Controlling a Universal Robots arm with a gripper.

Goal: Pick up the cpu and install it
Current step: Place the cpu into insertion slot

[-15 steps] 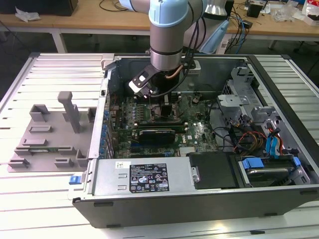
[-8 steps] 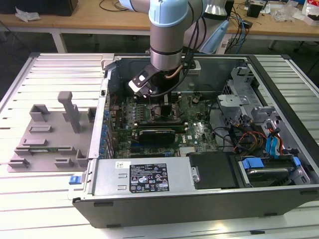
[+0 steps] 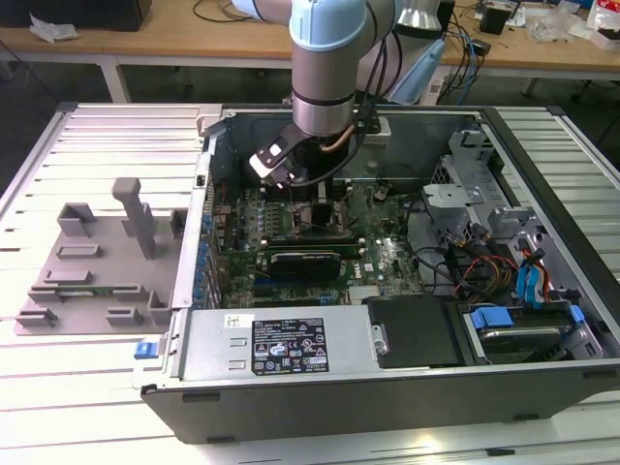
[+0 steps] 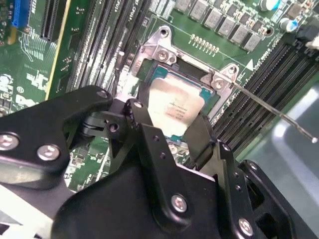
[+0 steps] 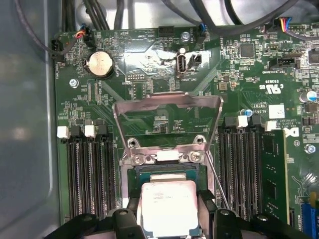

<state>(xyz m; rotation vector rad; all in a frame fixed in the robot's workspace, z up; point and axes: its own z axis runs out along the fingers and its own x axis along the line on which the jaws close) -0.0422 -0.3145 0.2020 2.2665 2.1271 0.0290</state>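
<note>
The cpu [image 4: 175, 105], a silver-topped square chip, sits low over the open socket [image 4: 160, 74] on the green motherboard. In the first wrist view the cpu [image 5: 167, 208] lies between two black fingers [image 5: 207, 201], which press on its opposite sides. My gripper [image 4: 169, 122] is shut on it. The socket's metal load plate [image 5: 167, 107] is flipped up and open, and its thin lever [image 4: 279, 115] sticks out to one side. In the exterior view the gripper [image 3: 315, 199] reaches down into the middle of the open computer case.
Black memory slots [image 5: 87, 174] flank the socket on both sides. A long black card [image 3: 305, 260] lies just in front of the socket area. Cables and drive bays [image 3: 513, 281] fill the case's right. A grey fixture [image 3: 107, 252] stands at the exterior view's left.
</note>
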